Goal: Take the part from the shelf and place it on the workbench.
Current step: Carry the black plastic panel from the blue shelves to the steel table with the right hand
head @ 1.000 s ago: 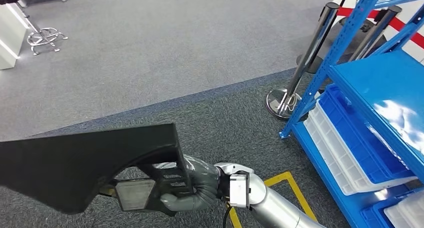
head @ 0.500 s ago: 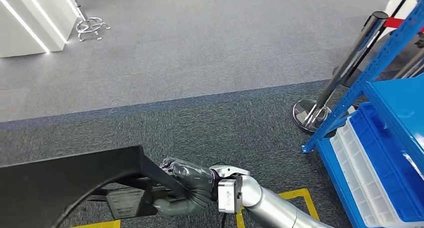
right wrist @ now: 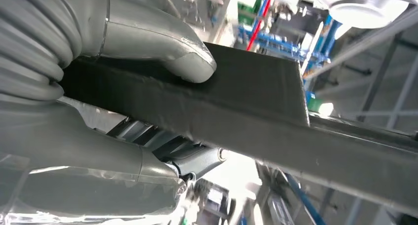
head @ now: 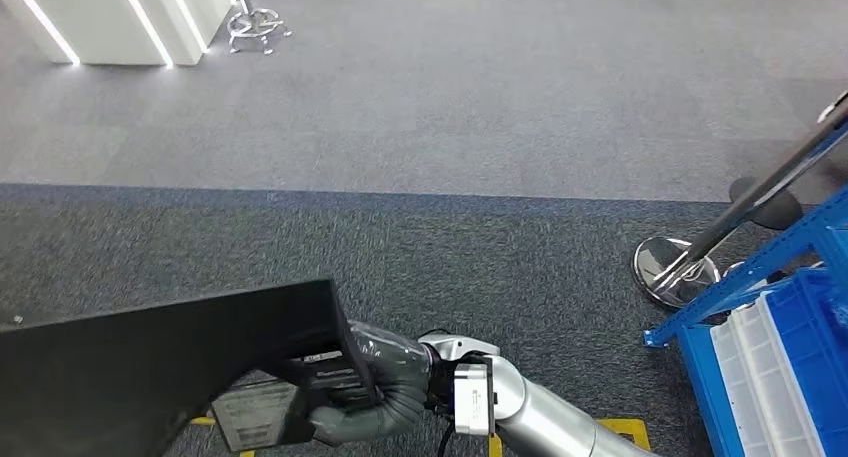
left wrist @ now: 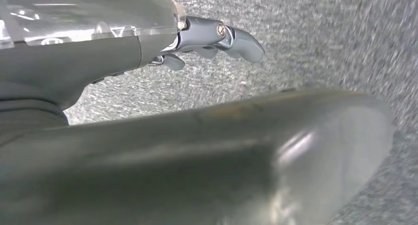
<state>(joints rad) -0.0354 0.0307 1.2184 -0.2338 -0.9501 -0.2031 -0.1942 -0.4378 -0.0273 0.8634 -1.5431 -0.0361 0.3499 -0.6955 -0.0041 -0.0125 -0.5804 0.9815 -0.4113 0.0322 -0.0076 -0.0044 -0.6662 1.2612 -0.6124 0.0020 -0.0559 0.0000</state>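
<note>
Part (head: 150,367), a broad, stiff-looking black panel probably light but unwieldy, is carried over the carpet with the right hand (head: 375,392) clamped on its thick edge; the left hand (left wrist: 217,38) holds nothing.

Part (head: 150,372): matt black, smooth, plastic-looking. Right hand (head: 375,392): grey rubbery ribbed cover. Floor (head: 450,107): rough carpet. Far-right stanchion base (head: 676,271): polished metal. Shelf (head: 745,282): blue painted metal; bins (head: 790,377) glossy plastic.
</note>
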